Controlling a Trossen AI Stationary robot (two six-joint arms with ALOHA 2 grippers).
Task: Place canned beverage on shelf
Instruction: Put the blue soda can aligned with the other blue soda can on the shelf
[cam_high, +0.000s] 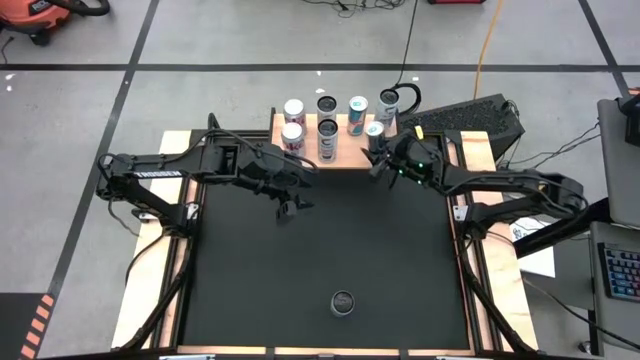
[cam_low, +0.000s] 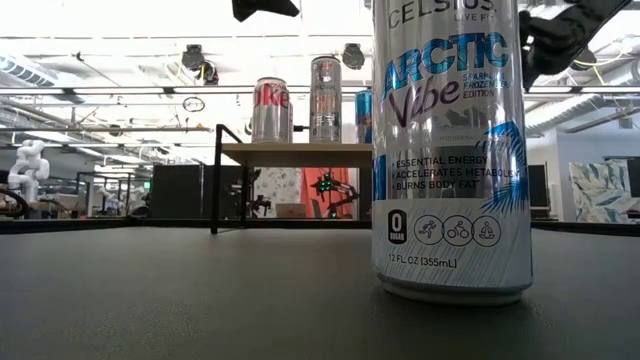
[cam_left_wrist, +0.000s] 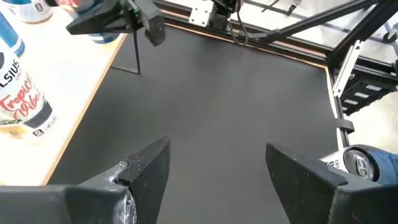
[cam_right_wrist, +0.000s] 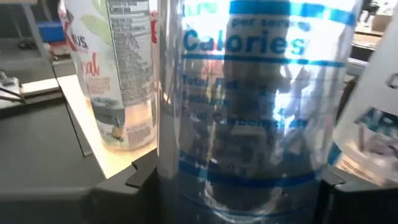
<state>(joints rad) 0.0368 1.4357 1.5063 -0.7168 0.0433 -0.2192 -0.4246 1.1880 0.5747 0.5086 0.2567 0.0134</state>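
Right now we are standing a silver-and-blue can (cam_right_wrist: 249, 124) on the shelf (cam_high: 345, 152) between our right gripper (cam_high: 377, 156) jaws, which flank it closely; whether they are gripping or letting go we cannot tell. Meanwhile our left gripper (cam_left_wrist: 217, 177) is hovering empty and parted over the black table (cam_high: 330, 240), presumably ready for the lone can (cam_high: 343, 301) near the front edge.

Seven cans (cam_high: 327, 137) on one wooden shelf (cam_high: 343, 151); one more can (cam_high: 343, 302) on the black table (cam_high: 320, 250); two arms.
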